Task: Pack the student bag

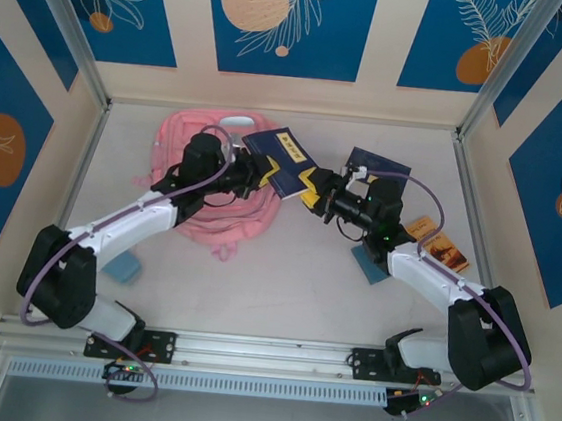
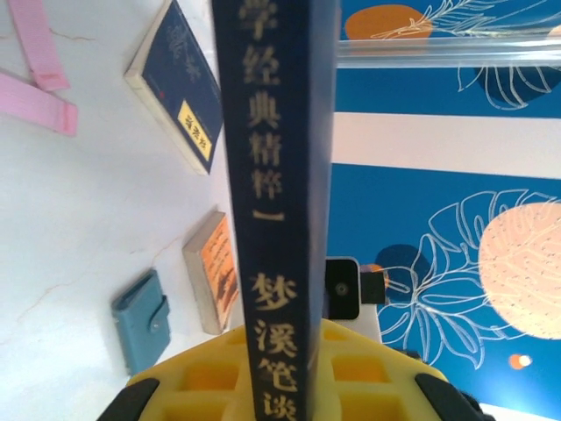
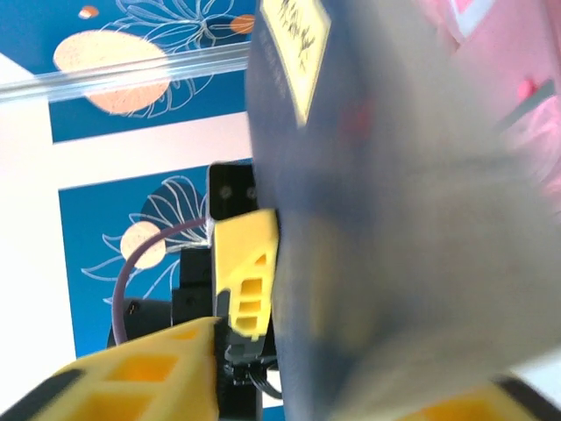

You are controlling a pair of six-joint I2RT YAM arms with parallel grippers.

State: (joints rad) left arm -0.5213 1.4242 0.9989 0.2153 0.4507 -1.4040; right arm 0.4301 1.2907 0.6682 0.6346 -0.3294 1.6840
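The student bag (image 1: pixel 203 187), a soft pink backpack, lies flat at the back left of the table. Just right of it my left gripper (image 1: pixel 257 173) is shut on a dark blue book (image 1: pixel 284 161) and holds it off the table. In the left wrist view the book's spine (image 2: pixel 279 219) with gold characters stands between the yellow fingers (image 2: pixel 206 377). My right gripper (image 1: pixel 315 192) meets the book's other edge. In the right wrist view the blurred book (image 3: pixel 394 219) lies between its jaws, and the blur hides whether they press on it.
A second dark blue book (image 1: pixel 381 168) lies behind the right gripper, an orange-covered book (image 1: pixel 440 243) to its right. A teal case (image 1: pixel 368 264) sits under the right forearm, another teal item (image 1: pixel 124 267) near the left arm. Pink straps (image 2: pixel 39 74) trail over the table.
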